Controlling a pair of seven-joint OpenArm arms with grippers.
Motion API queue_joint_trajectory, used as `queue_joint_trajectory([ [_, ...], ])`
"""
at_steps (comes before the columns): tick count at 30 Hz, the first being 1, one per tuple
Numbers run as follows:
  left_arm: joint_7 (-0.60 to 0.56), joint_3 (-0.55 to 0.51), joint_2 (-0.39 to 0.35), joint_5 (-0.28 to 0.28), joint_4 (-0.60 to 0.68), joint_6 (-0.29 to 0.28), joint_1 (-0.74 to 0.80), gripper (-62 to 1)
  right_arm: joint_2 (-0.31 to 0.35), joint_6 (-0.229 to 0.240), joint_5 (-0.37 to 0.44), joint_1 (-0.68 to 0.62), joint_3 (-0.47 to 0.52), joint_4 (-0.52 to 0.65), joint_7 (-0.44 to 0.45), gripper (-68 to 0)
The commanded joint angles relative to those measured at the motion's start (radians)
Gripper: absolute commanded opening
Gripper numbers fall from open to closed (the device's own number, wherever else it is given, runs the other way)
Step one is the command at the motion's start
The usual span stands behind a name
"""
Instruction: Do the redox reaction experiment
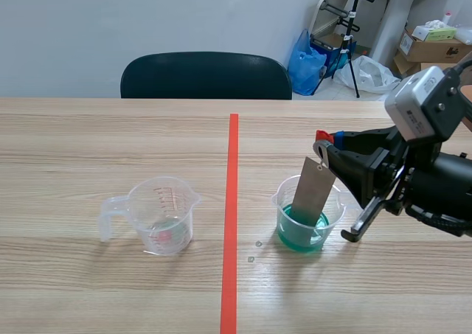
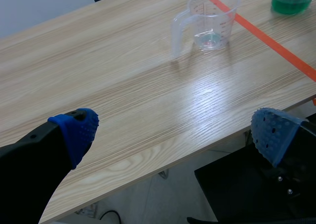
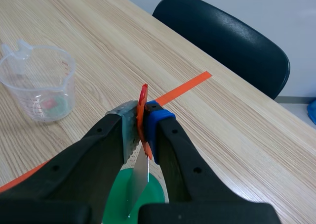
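Nearest to the robot, the left gripper (image 2: 175, 132) hangs over the near edge of the table (image 2: 148, 85). Its blue pads (image 2: 79, 130) are wide apart with nothing between them, and it seems to have no part in this step.

Further in, at about 4 o'clock from the middle of the table in the scene view, stands a clear beaker (image 1: 339, 207) with green liquid (image 1: 299, 238) in its lower part. A grey metal plate (image 1: 313, 190) stands in it. Its lower edge is under the liquid and its top leans toward 1 o'clock. Whether it touches the bottom cannot be seen. The right gripper (image 3: 142, 120) comes in from 3 o'clock and is closed on a small red clip (image 3: 143, 93) at the top of the plate, so it carries the plate by the clip.

The step in hand is probably the soaking of the plate. To do it well, the right arm should hold the plate quietly, deep enough to wet a good part of it. The plate should not press sideways on the rim, because the light beaker could tip or slide. The grip on the clip should stay firm.

At 9 o'clock from the beaker, across the red tape line (image 1: 231, 201), a measuring cup (image 1: 147, 201) with a handle stands almost empty.

At 12 o'clock, behind the table, is a dark chair (image 1: 206, 76). Toward 1 o'clock lie a blue bag (image 1: 306, 61) and cardboard boxes (image 1: 431, 46).
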Motion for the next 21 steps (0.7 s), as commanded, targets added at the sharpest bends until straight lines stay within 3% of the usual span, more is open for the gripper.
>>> queue_joint_trajectory([
  [1,-0.021,-0.005,-0.007,-0.014,0.014,0.001,0.001,1.4,0.008,0.0,0.0,0.008,0.013,0.021,-0.006,-66.9],
  [9,-0.019,-0.005,-0.017,-0.013,0.014,0.001,0.001,1.4,0.008,0.006,0.001,-0.048,0.087,0.117,-0.025,-66.9],
  [15,-0.018,-0.005,-0.017,-0.013,0.014,0.001,0.001,1.4,0.008,0.05,0.077,-0.07,0.143,0.204,-0.125,-66.9],
  [21,-0.016,-0.005,-0.017,-0.013,0.014,0.001,0.001,1.4,0.008,0.05,0.132,-0.07,0.191,0.28,-0.211,-66.9],
])
